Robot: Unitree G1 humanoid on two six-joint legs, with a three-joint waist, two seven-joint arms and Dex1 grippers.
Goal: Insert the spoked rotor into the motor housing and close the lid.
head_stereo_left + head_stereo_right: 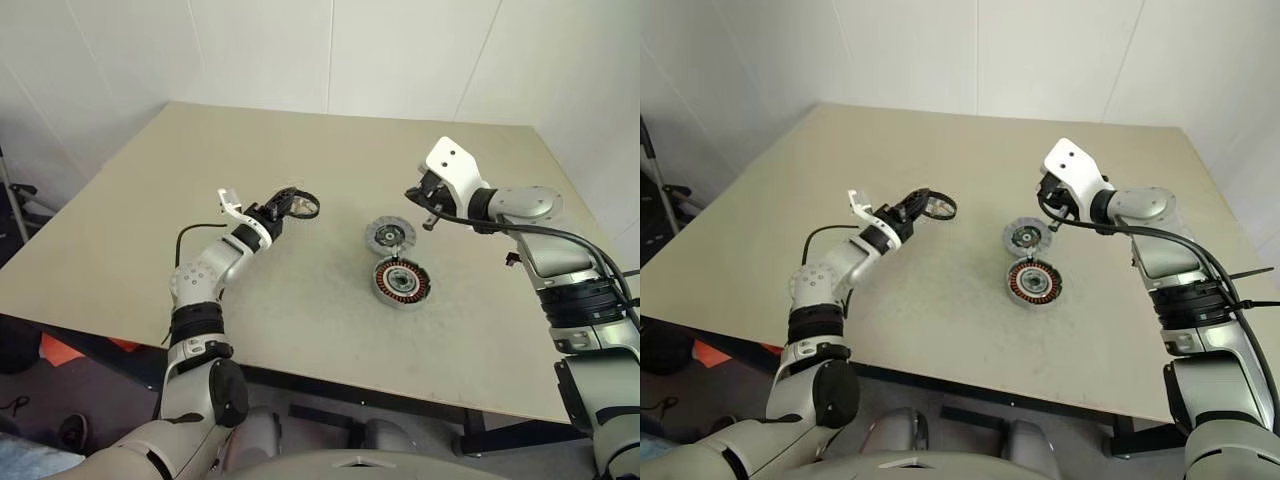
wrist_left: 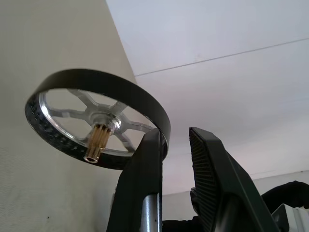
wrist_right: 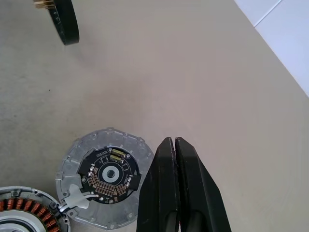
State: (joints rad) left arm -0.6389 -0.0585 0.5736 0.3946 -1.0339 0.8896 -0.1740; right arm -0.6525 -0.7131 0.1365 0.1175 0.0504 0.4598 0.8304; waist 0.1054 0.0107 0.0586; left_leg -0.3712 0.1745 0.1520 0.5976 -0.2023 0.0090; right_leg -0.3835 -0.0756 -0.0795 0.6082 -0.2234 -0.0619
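My left gripper (image 1: 284,208) is partly open at the rim of the spoked rotor (image 1: 299,205), a black wheel with silvery spokes and a brass hub (image 2: 96,140), and holds it in the air left of the table's middle. The motor housing (image 1: 401,283), a silver can with copper windings, sits on the table right of centre. Just behind it, touching it, lies the lid (image 1: 389,236), a grey disc with a dark circuit face up (image 3: 108,186). My right gripper (image 3: 174,141) is shut and empty, hovering above and just right of the lid.
Everything rests on a beige table (image 1: 300,330) that runs to white walls at the back. Its near edge passes under my arms. A black cable (image 1: 190,232) loops along my left forearm.
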